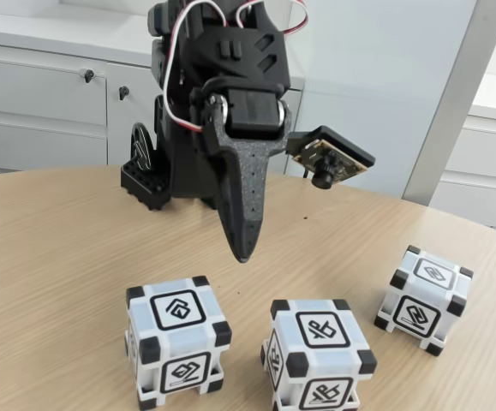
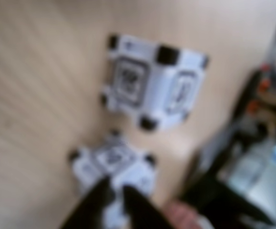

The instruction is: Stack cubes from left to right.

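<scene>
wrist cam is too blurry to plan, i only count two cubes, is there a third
observer: yes, the fixed view shows a third cube to the right, farther back than the other two
operator: is the tool touching anything
observer: no, the tool hangs in the air above the table, holding nothing
operator: any stacked yet
observer: none, the left cube and middle cube stand apart on the table

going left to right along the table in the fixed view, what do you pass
left cube → middle cube → right cube, which sits farther back than the other two. The gripper hangs above the table, between the left and middle cubes, touching neither.
</scene>
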